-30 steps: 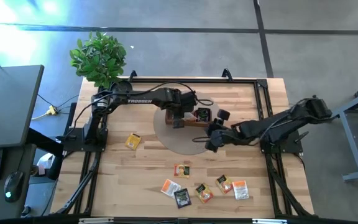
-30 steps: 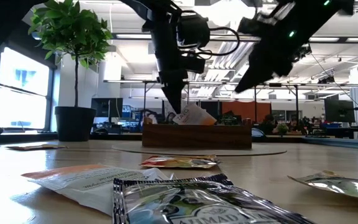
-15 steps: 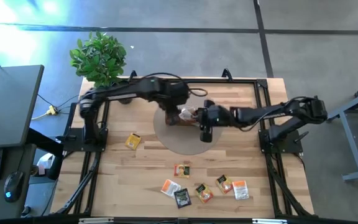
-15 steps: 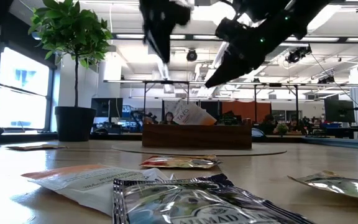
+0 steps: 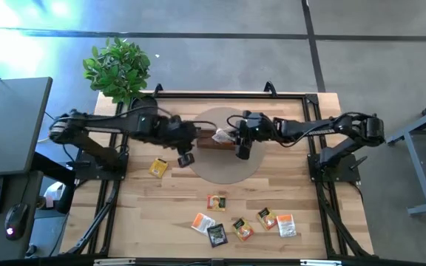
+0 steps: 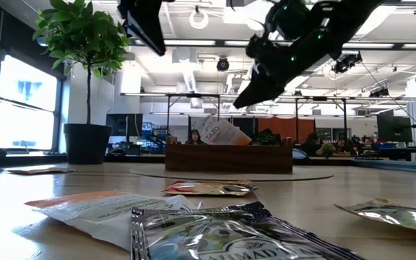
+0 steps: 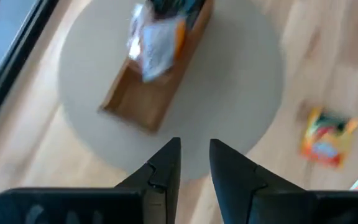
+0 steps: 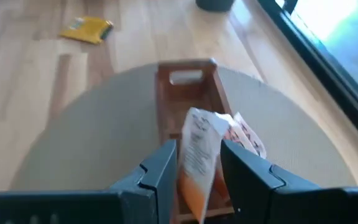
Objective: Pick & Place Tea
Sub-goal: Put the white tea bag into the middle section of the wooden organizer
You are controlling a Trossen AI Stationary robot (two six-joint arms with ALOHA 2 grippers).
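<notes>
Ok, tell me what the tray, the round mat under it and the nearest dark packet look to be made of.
Tray: looks like wood, brown with a dull finish and thick walls. Round mat: pale grey and matte, perhaps plastic or card; unclear. Dark packet: crinkled and shiny, probably foil or plastic film.

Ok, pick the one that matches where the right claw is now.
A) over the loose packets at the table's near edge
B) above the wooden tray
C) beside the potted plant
B: the right claw hangs over the wooden tray, a white-and-orange packet showing between its fingers.
</notes>
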